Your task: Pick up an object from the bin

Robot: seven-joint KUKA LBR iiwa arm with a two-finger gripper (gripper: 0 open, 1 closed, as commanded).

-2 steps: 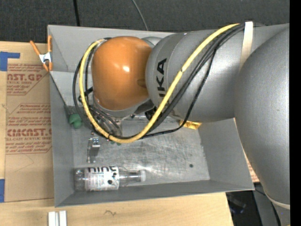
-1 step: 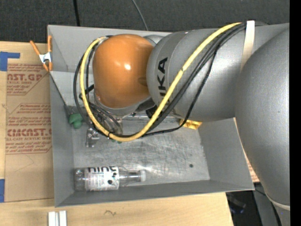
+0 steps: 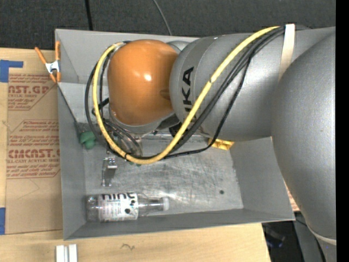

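My gripper (image 3: 109, 171) hangs below the orange-domed wrist over the left part of the bin floor. A small green rounded object (image 3: 86, 138) lies just to its upper left, against the bin's left wall. Below the gripper, a clear plastic bottle (image 3: 124, 206) with a white label and black lettering lies on its side along the front wall, its neck pointing right. The gripper is apart from both, and nothing shows in it.
The arm and its yellow and black cables cover the upper and right parts of the bin. A small yellow-orange thing (image 3: 221, 143) peeks out from under the arm at mid right. Bare grey floor stretches right of the gripper.
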